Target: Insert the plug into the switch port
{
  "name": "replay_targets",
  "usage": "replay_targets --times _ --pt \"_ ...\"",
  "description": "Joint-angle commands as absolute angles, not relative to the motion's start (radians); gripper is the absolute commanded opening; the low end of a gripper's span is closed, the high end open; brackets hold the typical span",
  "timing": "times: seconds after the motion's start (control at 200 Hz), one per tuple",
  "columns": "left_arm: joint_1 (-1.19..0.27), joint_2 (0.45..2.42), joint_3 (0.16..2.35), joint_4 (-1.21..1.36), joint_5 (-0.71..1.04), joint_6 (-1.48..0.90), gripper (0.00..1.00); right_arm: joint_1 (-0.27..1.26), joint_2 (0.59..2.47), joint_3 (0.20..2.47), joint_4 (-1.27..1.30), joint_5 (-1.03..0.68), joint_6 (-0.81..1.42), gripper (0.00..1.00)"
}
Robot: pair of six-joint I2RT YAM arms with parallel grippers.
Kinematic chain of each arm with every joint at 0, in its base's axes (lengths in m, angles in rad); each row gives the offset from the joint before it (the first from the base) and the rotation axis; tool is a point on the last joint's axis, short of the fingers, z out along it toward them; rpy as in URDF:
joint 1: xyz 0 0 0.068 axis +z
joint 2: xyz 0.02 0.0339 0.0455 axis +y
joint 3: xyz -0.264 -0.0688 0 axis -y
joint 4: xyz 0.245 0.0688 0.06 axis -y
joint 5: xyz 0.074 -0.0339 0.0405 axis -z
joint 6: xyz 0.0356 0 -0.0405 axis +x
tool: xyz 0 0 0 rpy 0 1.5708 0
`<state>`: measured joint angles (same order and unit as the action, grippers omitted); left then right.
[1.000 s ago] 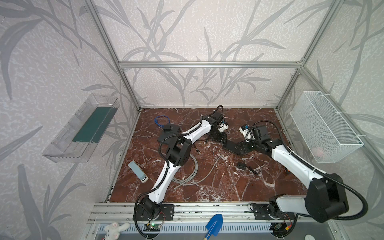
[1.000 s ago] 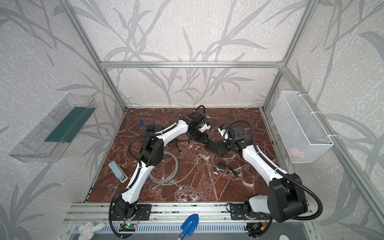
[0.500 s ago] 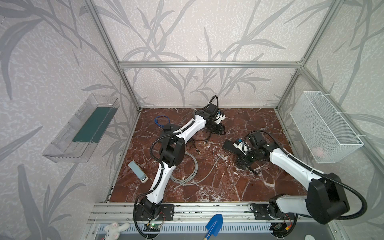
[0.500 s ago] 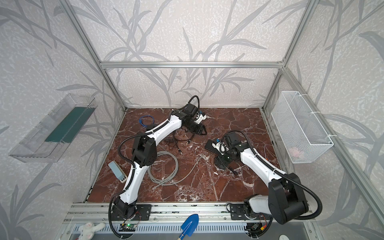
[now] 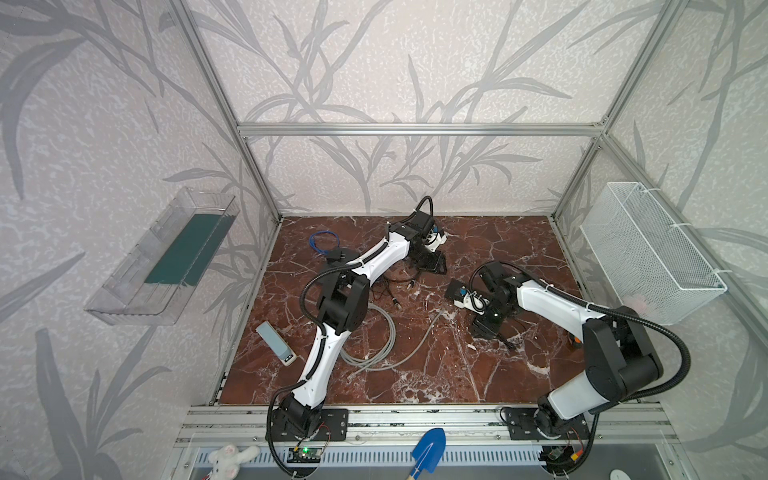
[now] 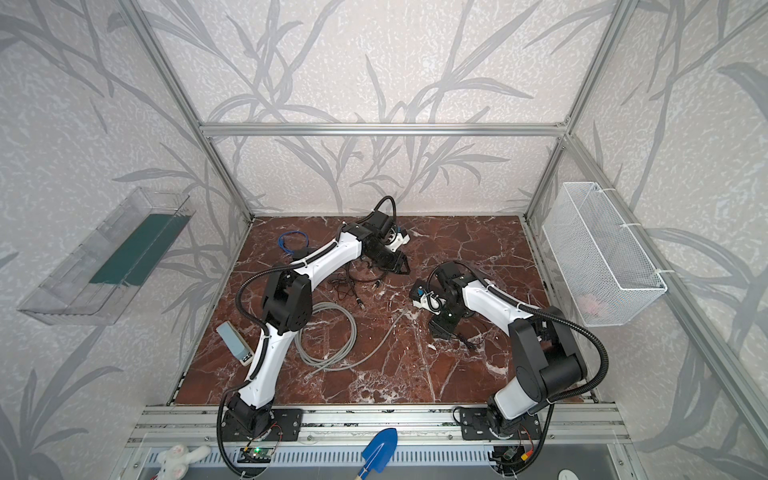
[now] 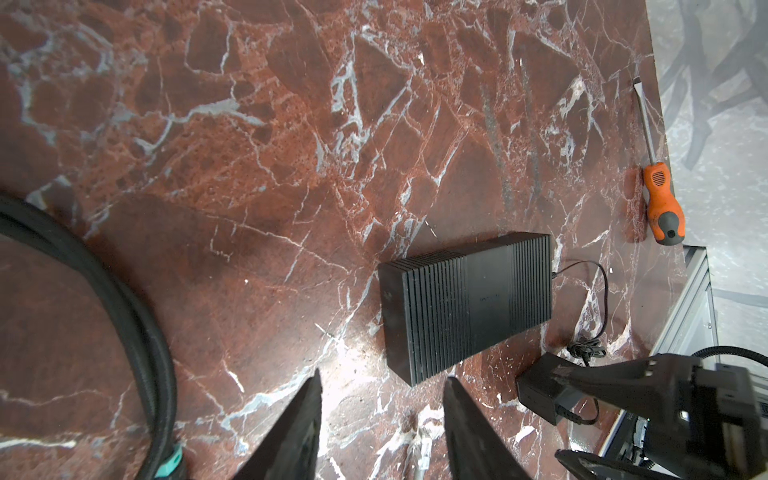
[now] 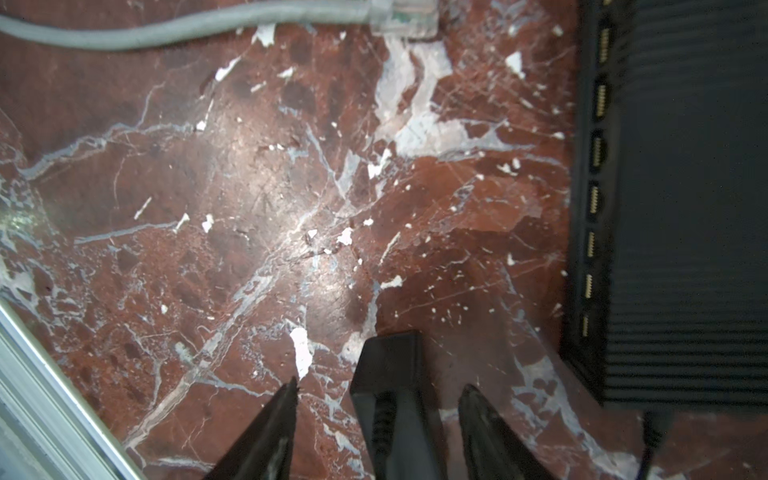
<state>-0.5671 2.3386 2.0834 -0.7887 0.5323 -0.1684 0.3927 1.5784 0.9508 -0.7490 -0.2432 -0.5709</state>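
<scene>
The switch (image 8: 665, 208) is a black ribbed box with a row of sockets along one long face, lying flat on the marble floor (image 5: 415, 374); the left wrist view shows its ribbed top (image 7: 465, 307). In both top views it lies mid-floor (image 5: 455, 286) (image 6: 419, 286), partly behind my right wrist. The clear plug (image 8: 405, 16) ends a grey cable and lies loose near the switch (image 5: 441, 312). My right gripper (image 8: 381, 384) (image 5: 484, 328) is open, straddling a small black adapter (image 8: 390, 374) with a gap on each side. My left gripper (image 7: 384, 376) (image 5: 434, 266) hangs open and empty.
The grey cable coils at front left (image 5: 374, 345). Thin black leads (image 5: 390, 286), a blue wire loop (image 5: 324, 243) and a grey handset (image 5: 276, 343) lie on the left. An orange screwdriver (image 7: 660, 203) lies at the right edge. A wire basket (image 5: 648, 257) hangs on the right wall.
My right gripper has swung from beside the switch toward the front, down over the adapter, and its jaws have narrowed. The left arm has drawn back a little toward the rear.
</scene>
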Motion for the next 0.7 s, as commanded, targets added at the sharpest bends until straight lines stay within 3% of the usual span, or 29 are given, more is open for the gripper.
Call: replay_targets --times 0.0,0.065,0.2,0.515,0.695 --pt "-0.561 2.277 2.071 -0.787 0.532 -0.162 0.49 0.401 1.598 0.936 -0.750 -0.195 -0.576 0.52" --pt "-0.560 2.277 2.068 -0.783 0.535 -0.165 0.49 0.401 1.614 0.930 -0.720 -0.160 -0.570 0.39" --pt "-0.558 2.274 2.066 -0.789 0.545 -0.160 0.48 0.403 1.628 0.941 -0.724 -0.137 -0.577 0.30" --pt "-0.557 2.265 2.072 -0.794 0.531 -0.165 0.48 0.315 1.476 1.052 -0.630 -0.130 -0.456 0.24" --pt "-0.556 2.267 2.089 -0.813 0.528 -0.158 0.48 0.188 1.531 1.103 -0.471 0.027 -0.278 0.23"
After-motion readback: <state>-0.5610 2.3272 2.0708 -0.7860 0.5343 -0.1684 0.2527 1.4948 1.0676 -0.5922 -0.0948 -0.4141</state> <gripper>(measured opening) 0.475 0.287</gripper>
